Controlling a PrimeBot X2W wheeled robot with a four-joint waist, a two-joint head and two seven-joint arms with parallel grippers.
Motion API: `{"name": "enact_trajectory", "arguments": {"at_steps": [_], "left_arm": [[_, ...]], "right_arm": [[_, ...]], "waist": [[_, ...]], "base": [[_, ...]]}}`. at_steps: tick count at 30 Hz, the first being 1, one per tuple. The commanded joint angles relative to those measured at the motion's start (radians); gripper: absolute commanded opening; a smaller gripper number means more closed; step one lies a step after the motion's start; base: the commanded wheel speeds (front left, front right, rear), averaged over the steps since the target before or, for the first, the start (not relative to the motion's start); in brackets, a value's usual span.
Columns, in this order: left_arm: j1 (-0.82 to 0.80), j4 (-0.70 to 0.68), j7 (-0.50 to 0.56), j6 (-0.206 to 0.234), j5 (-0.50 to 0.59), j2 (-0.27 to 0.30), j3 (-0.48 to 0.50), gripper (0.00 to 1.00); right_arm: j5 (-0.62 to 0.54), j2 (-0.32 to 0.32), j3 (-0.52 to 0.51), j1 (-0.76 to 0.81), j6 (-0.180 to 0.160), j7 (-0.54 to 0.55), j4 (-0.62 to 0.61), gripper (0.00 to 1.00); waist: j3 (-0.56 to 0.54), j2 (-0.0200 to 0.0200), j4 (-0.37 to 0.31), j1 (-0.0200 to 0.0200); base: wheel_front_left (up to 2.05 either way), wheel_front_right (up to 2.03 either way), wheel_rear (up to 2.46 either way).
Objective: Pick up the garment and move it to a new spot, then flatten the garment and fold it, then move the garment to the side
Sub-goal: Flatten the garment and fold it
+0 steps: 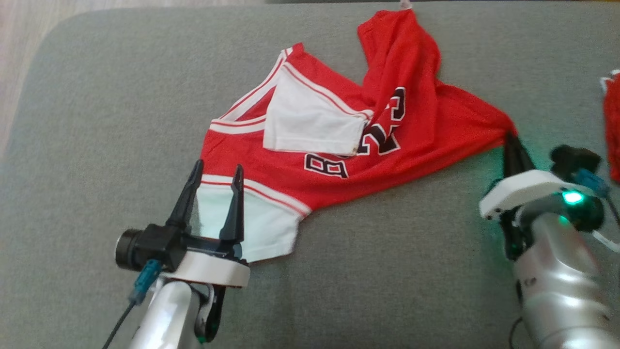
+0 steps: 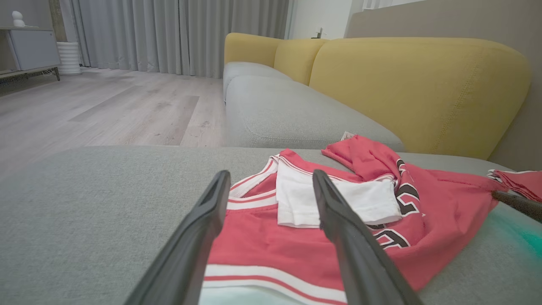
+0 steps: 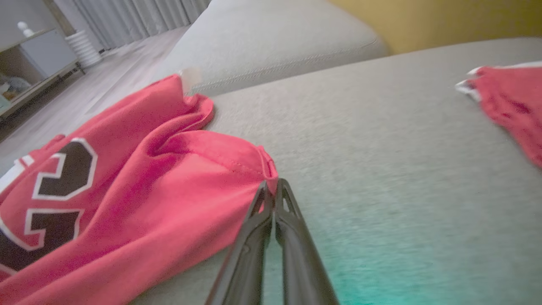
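The garment (image 1: 339,145) is a red jersey with white trim and black numbers, lying crumpled on the grey cushion (image 1: 121,121); it also shows in the left wrist view (image 2: 271,241) and the right wrist view (image 3: 127,203). My left gripper (image 1: 218,175) is open, its two fingers straddling the jersey's near-left white sleeve edge (image 2: 271,182). My right gripper (image 1: 510,134) is shut on the jersey's right corner, pinching the red hem (image 3: 271,184).
A second red cloth (image 1: 611,126) lies at the cushion's right edge (image 3: 508,97). A yellow sofa back (image 2: 419,89) rises behind, with another grey seat (image 2: 288,114) beyond. Wooden floor (image 2: 97,110) lies off the cushion's left side.
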Motion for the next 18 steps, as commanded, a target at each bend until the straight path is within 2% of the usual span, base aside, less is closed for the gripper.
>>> {"name": "enact_trajectory", "arguments": {"at_steps": [1,7,12,13,14,18], "left_arm": [[-0.019,-0.03,-0.008,0.004,0.011,0.003,0.045,1.0],[0.002,-0.034,-0.008,0.002,0.009,0.006,0.068,1.0],[0.014,-0.037,-0.008,0.002,0.008,0.006,0.081,1.0],[0.017,-0.038,-0.008,0.002,0.009,0.006,0.081,1.0],[0.019,-0.038,-0.008,0.001,0.009,0.006,0.08,1.0],[0.023,-0.039,-0.008,0.0,0.009,0.005,0.081,1.0]], "right_arm": [[-0.016,0.003,-0.024,0.029,-0.001,-0.013,-0.057,0.0],[-0.063,0.003,-0.163,0.114,-0.001,-0.014,-0.15,0.0],[-0.046,0.003,-0.172,0.15,-0.001,-0.014,-0.168,0.0],[-0.04,0.003,-0.164,0.156,-0.001,-0.014,-0.176,0.47],[-0.027,0.003,-0.153,0.16,-0.001,-0.014,-0.185,1.0],[0.023,0.003,-0.065,0.185,-0.001,-0.014,-0.278,1.0]], "waist": [[-0.021,0.0,-0.024,0.0],[-0.051,0.0,-0.071,0.0],[-0.063,0.0,-0.098,0.0],[-0.066,0.0,-0.103,0.0],[-0.068,0.0,-0.107,0.0],[-0.074,0.0,-0.121,0.0]], "base": [[0.0,0.0,0.0],[0.0,0.0,0.0],[0.0,0.0,0.0],[0.0,0.0,0.0],[0.0,0.0,0.0],[0.0,0.0,0.0]]}}
